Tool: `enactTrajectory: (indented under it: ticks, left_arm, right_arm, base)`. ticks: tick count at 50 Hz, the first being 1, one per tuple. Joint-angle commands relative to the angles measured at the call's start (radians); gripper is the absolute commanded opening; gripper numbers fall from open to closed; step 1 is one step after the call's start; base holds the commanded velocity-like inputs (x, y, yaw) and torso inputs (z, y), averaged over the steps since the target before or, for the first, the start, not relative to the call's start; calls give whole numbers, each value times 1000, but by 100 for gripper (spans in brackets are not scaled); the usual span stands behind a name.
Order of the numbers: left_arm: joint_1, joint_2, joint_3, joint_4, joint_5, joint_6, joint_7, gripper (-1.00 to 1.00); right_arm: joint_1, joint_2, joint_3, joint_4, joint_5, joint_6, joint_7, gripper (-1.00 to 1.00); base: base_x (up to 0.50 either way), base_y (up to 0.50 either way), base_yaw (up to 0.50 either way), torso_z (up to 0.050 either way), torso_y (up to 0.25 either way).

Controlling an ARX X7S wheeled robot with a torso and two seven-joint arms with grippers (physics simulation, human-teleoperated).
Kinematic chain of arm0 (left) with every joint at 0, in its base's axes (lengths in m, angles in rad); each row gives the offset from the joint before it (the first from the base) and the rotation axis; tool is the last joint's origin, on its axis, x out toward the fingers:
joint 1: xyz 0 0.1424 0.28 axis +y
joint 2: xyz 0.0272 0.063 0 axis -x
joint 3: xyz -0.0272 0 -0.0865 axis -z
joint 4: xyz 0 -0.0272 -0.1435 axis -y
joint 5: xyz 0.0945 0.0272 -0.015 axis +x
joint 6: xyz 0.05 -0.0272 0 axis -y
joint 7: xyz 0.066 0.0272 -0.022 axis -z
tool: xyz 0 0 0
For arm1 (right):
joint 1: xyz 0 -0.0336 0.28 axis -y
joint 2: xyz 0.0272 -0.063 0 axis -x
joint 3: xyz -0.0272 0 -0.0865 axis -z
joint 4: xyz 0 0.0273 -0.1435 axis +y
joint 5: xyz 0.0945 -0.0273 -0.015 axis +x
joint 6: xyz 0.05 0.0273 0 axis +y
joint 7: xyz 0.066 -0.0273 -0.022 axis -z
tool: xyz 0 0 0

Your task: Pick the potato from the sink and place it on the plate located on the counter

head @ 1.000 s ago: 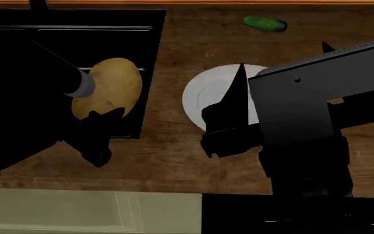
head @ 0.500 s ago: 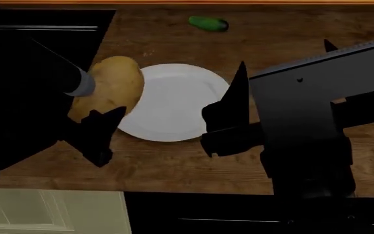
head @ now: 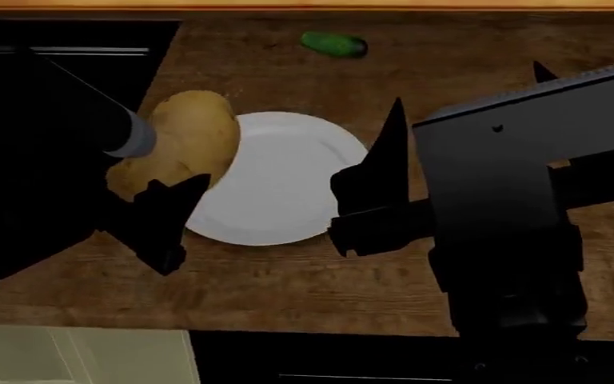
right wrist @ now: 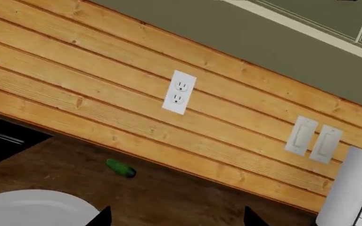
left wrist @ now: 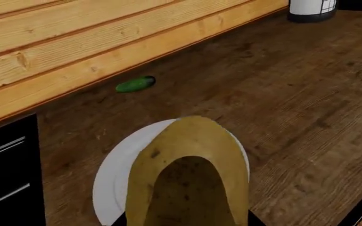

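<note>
The tan potato (head: pixel 179 144) is held in my left gripper (head: pixel 157 192), above the counter (head: pixel 285 280) at the left rim of the white plate (head: pixel 275 180). In the left wrist view the potato (left wrist: pixel 190 174) fills the space between the jaws and overlaps the plate (left wrist: pixel 115 179). The black sink (head: pixel 61 56) lies at the far left. My right gripper (head: pixel 376 200) is open and empty, hovering over the plate's right rim; in the right wrist view its fingertips (right wrist: pixel 102 217) stand wide apart beside the plate (right wrist: pixel 30 209).
A small green cucumber (head: pixel 334 44) lies on the counter behind the plate, near the wooden back wall (right wrist: pixel 168 122). A white container (left wrist: pixel 310 9) stands at the counter's far end. Cream cabinet fronts (head: pixel 73 356) show below the counter edge.
The view has shifted, so the plate and cucumber now sit further left than a second ago. The held potato has gone from over the sink edge to the plate's left rim.
</note>
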Motion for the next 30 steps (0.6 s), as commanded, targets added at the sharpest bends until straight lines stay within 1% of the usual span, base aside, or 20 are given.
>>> enactTrajectory:
  ticks: [1, 10, 23, 30]
  left_arm:
    - [35, 12, -23, -30, -39, 55, -40, -100]
    - [36, 11, -23, -28, -40, 58, -38, -100]
    - [36, 10, -21, -27, -39, 59, -39, -100]
    - [36, 10, -21, -31, -40, 61, -39, -100]
  right_arm:
    - [-37, -6, -7, 35, -18, -31, 12, 100]
    - [-39, -4, -17, 37, -22, -40, 15, 100]
    - [-42, -3, -15, 36, -25, -42, 14, 100]
    - [-42, -4, -14, 34, -25, -45, 13, 100]
  base:
    - [355, -199, 0, 0, 0]
    - [360, -191, 0, 0, 2]
    - [390, -5, 0, 0, 2]
    - [0, 0, 0, 0, 2]
